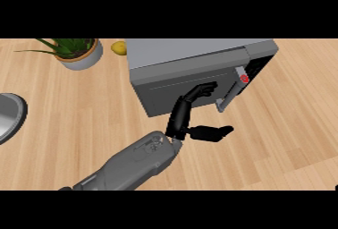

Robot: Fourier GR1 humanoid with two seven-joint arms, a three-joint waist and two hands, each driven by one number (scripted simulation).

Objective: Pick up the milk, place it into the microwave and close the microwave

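The grey microwave (198, 56) stands at the back middle of the wooden counter, its door (175, 89) still slightly ajar. A light handle (228, 96) and a red button (244, 79) sit at the door's right. My left hand (181, 120) comes up from the lower left on its grey forearm. Its fingers (198, 93) are stretched out and touch the door's face, and the thumb (213, 133) sticks out to the right. The hand is open and holds nothing. No milk shows anywhere. My right hand is out of the picture.
A potted plant (76, 51) in a pale pot stands at the back left, with a yellow fruit (119, 48) beside the microwave. A round grey plate (8, 116) pokes in at the left edge. Bare wood lies right of the microwave and in front.
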